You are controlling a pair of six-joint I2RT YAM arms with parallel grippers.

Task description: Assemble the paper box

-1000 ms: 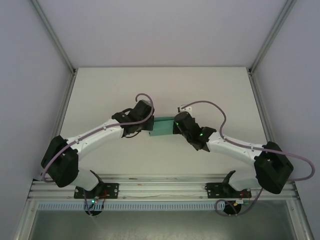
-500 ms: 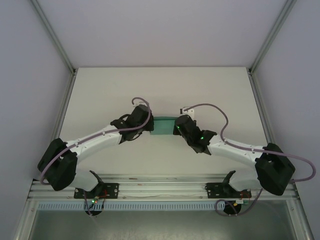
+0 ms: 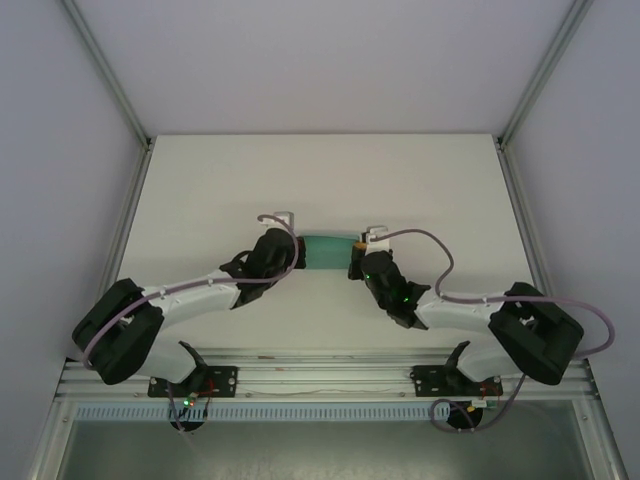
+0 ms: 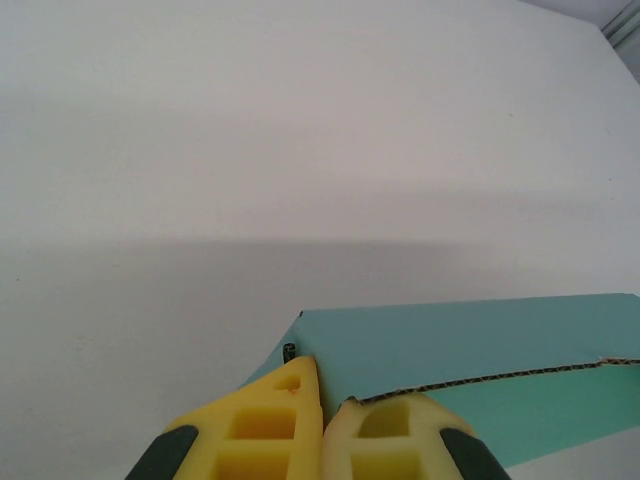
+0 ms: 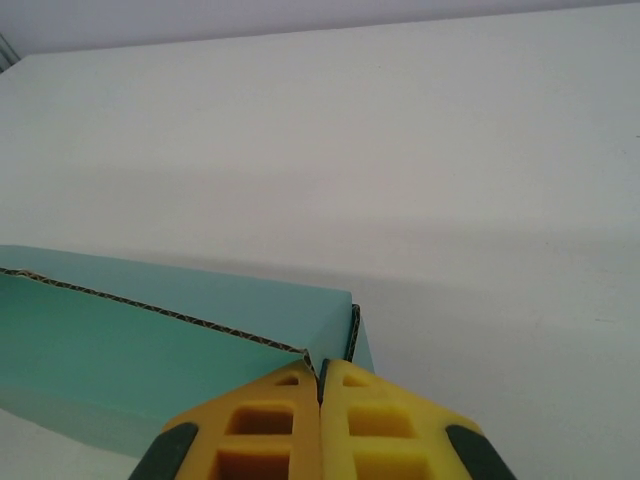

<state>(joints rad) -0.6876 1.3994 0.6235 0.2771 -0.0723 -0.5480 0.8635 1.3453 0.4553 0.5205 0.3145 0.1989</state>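
My left claw (image 4: pixel 322 388) and right claw (image 5: pixel 320 372) each pinch an end of the paper box (image 3: pixel 327 251), apparently on its wall edges; light, bendy card, easily creased.

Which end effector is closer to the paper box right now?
Neither: both touch it. The left end effector is shut on the paper box at its left end; the right end effector is shut on its right end.
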